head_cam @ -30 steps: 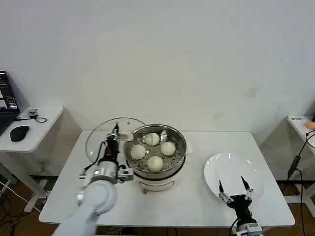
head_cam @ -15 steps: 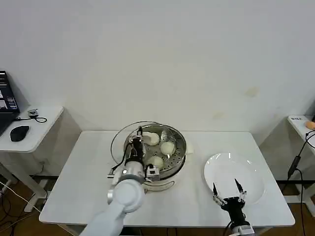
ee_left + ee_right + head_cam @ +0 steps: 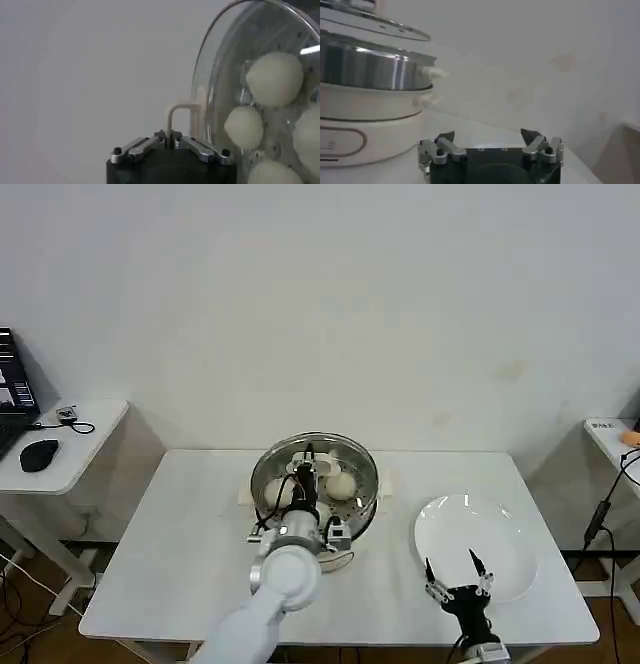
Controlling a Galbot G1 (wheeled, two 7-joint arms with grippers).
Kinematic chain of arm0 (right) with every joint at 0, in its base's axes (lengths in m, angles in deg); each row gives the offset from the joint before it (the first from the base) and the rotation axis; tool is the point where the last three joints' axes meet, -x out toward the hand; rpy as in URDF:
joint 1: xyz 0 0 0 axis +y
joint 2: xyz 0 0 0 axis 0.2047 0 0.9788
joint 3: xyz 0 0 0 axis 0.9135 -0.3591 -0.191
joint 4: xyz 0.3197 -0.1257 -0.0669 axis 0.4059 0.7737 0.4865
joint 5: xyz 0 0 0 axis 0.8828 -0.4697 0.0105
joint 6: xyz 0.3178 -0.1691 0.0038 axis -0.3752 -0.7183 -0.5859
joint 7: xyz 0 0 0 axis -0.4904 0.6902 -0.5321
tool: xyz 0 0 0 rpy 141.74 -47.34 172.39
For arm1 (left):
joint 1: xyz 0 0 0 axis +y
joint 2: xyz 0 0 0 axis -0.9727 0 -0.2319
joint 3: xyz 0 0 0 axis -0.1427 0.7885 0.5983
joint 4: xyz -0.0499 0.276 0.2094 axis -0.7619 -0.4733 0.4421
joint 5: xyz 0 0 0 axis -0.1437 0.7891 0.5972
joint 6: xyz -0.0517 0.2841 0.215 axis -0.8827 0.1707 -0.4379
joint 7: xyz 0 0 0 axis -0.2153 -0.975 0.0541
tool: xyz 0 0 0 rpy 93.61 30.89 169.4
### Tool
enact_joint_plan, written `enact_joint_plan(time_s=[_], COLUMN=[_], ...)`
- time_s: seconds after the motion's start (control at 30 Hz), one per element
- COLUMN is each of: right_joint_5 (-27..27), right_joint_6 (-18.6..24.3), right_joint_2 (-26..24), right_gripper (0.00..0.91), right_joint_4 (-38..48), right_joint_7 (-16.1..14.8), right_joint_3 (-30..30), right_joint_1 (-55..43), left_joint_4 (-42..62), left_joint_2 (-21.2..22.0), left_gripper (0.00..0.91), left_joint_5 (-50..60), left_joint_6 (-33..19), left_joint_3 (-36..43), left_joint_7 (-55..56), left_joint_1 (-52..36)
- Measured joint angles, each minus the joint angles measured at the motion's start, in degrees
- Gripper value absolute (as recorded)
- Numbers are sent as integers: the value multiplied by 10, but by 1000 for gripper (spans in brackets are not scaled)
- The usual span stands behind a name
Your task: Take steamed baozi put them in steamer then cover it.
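At the near edge of the white surface (image 3: 180,514), on the robot's right, the right claw (image 3: 452,572) is seen with its fingers spread wide and nothing between them, poised just at the near rim of the flat white plate (image 3: 500,529). In the right wrist view the same claw (image 3: 489,138) is shown open, with the steamer (image 3: 365,75) to one side and the cover (image 3: 380,27) seen edge-on above its rim. Nearer the middle of the surface, the left claw (image 3: 304,469) is closed on the pale beige handle (image 3: 181,115) of the cover (image 3: 315,469), which is held over the steamer (image 3: 360,514); whether it is fully seated cannot be told. Through the glass, the steamed baozi (image 3: 274,78) are seen lying on the perforated tray inside the pot. Farther off to the left, a side table (image 3: 70,449) is seen carrying a computer mouse (image 3: 39,454).
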Motion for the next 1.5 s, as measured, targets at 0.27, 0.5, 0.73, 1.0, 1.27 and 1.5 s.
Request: enact_joint_plan(time_s=[0.27,0.5,0.73,1.0,1.27,1.5], right_joint_5=[4,3,2,0,-3,-3], right_joint_6=[-2,-1,1,2,4,5], right_joint_2=[-1,1,0,1,2,2], right_gripper=[907,907,907,907,907,907], right_joint_4=[-1,-3,-5,-6,-6,-5], right_joint_7=[-1,-1,-1,-1,-1,-1], right_joint_3=[-3,-4,-5,-9,-13,-14], right_joint_1=[0,5,8,9,10,11], left_joint_4=[22,30,33,40,50,50], left_joint_2=[12,12,10,15,20,21], left_gripper=[0,0,0,0,0,907], left_joint_5=[7,11,11,8,10,17], left_joint_6=[-5,-8,-9,-13,-16,-22], left_joint_3=[1,-1,-4,-7,-8,-12], left_joint_7=[6,9,12,18,23,24], left_joint_1=[-3,-5,-2,-1,-4,-3])
